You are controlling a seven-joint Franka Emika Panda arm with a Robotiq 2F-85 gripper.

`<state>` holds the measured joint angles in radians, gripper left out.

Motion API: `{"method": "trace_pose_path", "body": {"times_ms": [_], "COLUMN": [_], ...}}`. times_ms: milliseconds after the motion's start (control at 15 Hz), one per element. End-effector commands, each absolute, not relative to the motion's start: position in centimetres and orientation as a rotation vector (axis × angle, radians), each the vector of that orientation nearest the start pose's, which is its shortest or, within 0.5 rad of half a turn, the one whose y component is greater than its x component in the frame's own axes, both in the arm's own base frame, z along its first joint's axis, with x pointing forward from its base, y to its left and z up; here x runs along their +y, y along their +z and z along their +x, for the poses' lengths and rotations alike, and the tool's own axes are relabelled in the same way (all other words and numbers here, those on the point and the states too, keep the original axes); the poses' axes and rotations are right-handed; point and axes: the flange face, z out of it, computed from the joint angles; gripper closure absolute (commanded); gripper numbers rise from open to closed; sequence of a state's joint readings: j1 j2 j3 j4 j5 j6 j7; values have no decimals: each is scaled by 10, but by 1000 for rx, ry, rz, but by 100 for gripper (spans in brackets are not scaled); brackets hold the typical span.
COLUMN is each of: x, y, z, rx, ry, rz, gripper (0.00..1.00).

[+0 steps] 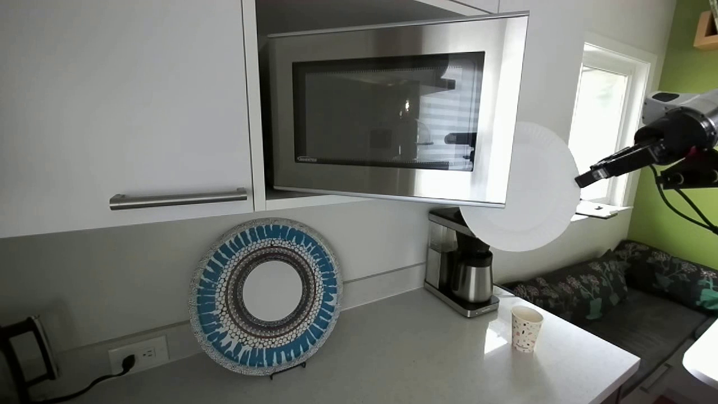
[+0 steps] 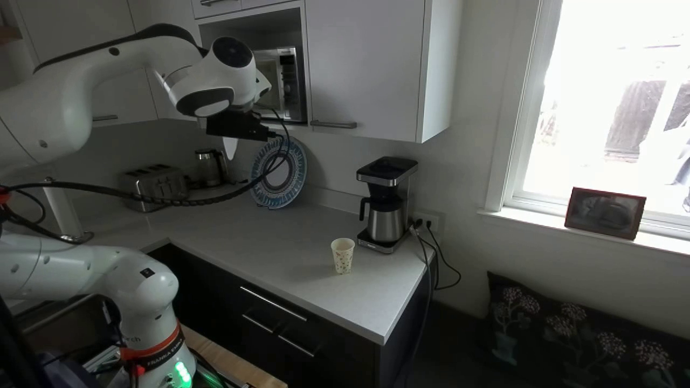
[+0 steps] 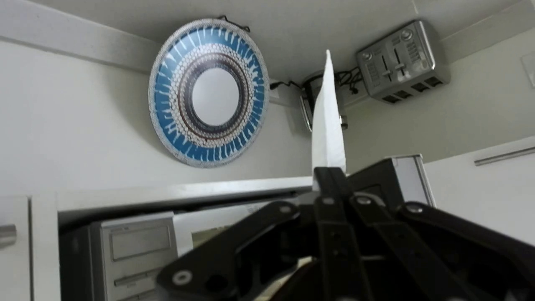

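Gripper (image 1: 583, 178) clenched on a white plate (image 1: 541, 191), in front of the open microwave (image 1: 387, 112). Patterned disc (image 1: 275, 336) stands below the microwave.

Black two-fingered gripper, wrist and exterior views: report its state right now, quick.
Black two-fingered gripper: closed, holding the round white paper-like plate by its edge.

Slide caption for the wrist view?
Fingers shut on an edge-on white paper plate, with open microwave and four-slot toaster beyond.

swung-out microwave door (image 1: 387, 112) obstructing near plate (image 1: 541, 193), passage between cup (image 1: 526, 331) and blue disc (image 1: 269, 294)
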<state>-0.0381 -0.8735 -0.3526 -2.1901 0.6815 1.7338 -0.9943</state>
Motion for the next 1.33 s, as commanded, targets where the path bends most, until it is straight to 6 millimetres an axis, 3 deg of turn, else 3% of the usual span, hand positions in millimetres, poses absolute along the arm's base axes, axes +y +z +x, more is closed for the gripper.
{"method": "trace_pose_path", "body": {"times_ms": [0, 533, 933, 1067, 1267], "x": [-109, -69, -43, -42, -55], "y": [740, 747, 742, 748, 761], "z": [262, 251, 223, 222, 236], "rx": [-921, -1153, -1290, -1304, -1251], "ry": [-1207, -1106, -903, -970, -1213], "rz": [-2094, -1886, -1812, -1839, -1888], "gripper": [100, 100, 100, 100, 100]}}
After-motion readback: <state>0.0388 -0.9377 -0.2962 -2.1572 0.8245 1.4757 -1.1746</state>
